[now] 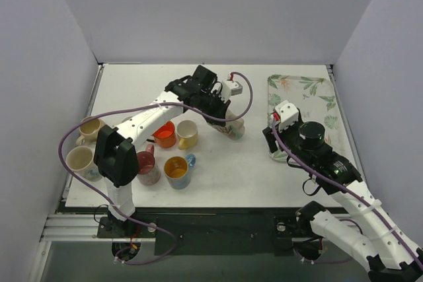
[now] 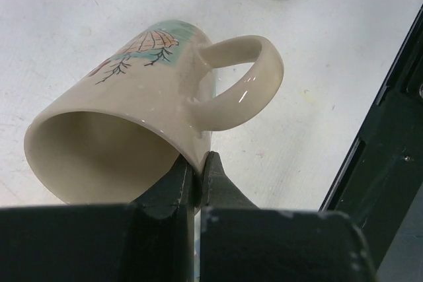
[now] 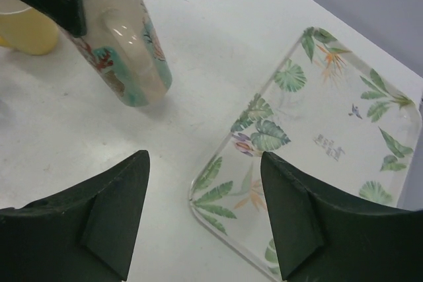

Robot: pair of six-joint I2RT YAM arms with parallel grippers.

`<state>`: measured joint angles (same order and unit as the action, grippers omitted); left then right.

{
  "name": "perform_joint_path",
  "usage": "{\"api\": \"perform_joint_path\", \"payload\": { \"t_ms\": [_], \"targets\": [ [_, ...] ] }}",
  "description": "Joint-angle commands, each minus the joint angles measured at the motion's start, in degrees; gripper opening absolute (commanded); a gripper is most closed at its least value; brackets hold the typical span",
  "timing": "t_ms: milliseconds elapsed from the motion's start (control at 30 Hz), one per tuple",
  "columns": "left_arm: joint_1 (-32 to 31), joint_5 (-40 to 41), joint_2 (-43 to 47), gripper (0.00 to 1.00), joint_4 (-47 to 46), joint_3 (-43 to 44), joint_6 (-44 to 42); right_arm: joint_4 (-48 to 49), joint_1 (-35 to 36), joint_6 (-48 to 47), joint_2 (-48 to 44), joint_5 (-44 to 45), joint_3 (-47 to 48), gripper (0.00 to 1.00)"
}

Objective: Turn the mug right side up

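We see a cream mug (image 1: 234, 127) with a teal and orange leaf print and a looped handle. It leans, mouth uppermost, base down at the counter (image 1: 264, 176) near the tray (image 1: 317, 90). The left gripper's (image 2: 197, 166) jaws pinch its rim.

Lighting is bright, even and diffuse, from overhead. Shadows on the white table (image 1: 264, 176) are soft and faint, including beside the mug (image 3: 142, 64). Small glare spots show on its handle (image 2: 268, 64). The right claw (image 3: 203, 156), close to the lens, is slightly soft.
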<state>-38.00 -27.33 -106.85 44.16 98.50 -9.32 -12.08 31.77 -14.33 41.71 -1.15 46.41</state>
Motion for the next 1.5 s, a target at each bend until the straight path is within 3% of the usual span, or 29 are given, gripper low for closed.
{"api": "perform_joint_path", "payload": {
  "t_ms": [0,133,400,467,633,767,1133,1300,1467],
  "targets": [
    [-1.11,1.31,2.87,0.0,-1.03,9.77,-3.42,0.38,-4.06,5.43,0.21,10.7,0.7,0.63],
    [-1.2,4.55,4.8,0.0,9.15,17.32,-5.7,1.61,-11.36,11.15,1.44,12.92,0.0,0.63],
    [0.64,22.3,18.84,0.0,29.99,21.04,-11.68,-1.02,-12.08,12.13,3.2,11.7,1.75,0.63],
    [4.41,23.2,22.97,0.0,33.78,18.94,-11.51,-1.19,-12.08,12.48,2.85,11.52,1.93,0.63],
    [21.52,24.52,31.86,0.0,39.58,10.68,-14.49,-2.69,-11.91,12.92,1.71,9.68,3.24,0.63],
    [27.44,24.52,35.91,0.0,44.95,6.29,-16.07,-2.43,-11.82,13.1,-0.75,8.44,3.07,0.63],
    [40.19,22.85,37.94,0.0,45.23,-13.66,-19.07,-1.99,-11.55,13.54,-3.48,7.21,2.89,0.63],
    [40.72,20.3,39.17,0.0,45.05,-20.79,-20.38,-1.2,-11.55,13.71,-3.22,5.98,2.54,0.63],
    [41.78,22.5,37.24,0.0,39.0,-29.93,-20.83,-1.45,-11.47,13.62,-2.08,7.04,2.63,0.63]
  ]
}}
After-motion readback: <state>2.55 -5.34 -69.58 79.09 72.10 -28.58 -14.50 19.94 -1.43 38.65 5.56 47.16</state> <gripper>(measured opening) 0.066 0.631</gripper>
